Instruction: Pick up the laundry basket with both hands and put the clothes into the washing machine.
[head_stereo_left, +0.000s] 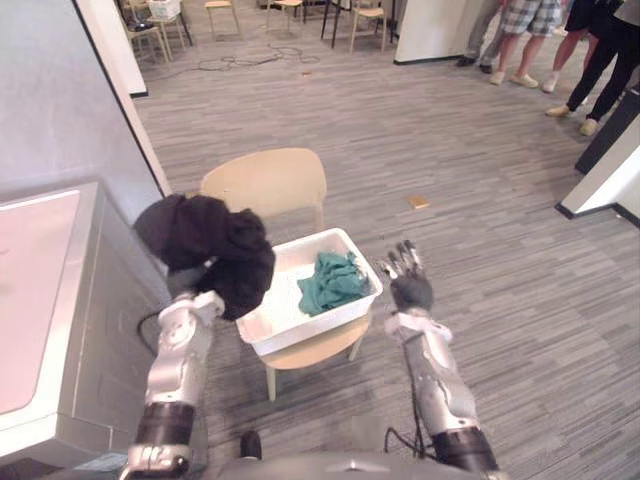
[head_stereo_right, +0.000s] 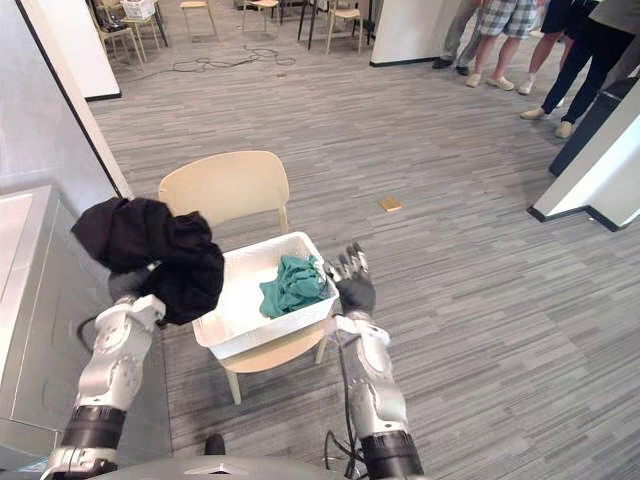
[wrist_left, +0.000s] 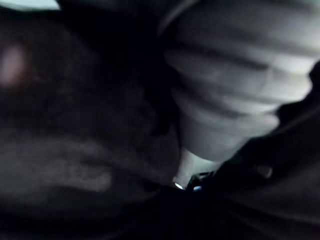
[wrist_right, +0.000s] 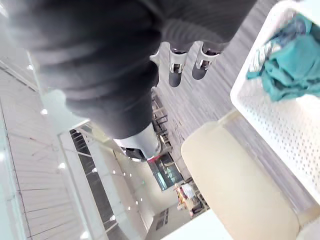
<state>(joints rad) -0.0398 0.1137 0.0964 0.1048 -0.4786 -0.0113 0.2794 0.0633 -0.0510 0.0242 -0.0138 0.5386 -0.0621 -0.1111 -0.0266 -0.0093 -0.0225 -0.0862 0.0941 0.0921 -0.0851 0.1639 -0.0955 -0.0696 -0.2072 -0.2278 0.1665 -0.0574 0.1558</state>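
Left wrist view is dark cloth against the left hand (wrist_left: 235, 85), so I can't tell what sort of hold it has. From the head camera I see the black garment (head_stereo_left: 210, 245) heaped over that hand, raised beside the washing machine (head_stereo_left: 110, 330).

And your right hand?

My right hand (head_stereo_left: 408, 288) is empty, its fingers (head_stereo_left: 400, 264) straight and spread, just beside the basket's (head_stereo_left: 310, 328) right rim, not touching as far as I can judge. The basket sits on the chair (head_stereo_left: 265, 182) with a teal cloth (head_stereo_left: 330, 282) inside.

What worries you?

Mainly the black garment. It looks draped rather than gripped, so a quick swing towards the machine could shed it onto the floor between chair and washer. Its hanging part is also close to the basket's left corner and might drag it. I also can't make out an open lid from here. Further back, people (head_stereo_left: 530, 30) stand well apart, so no concern there.
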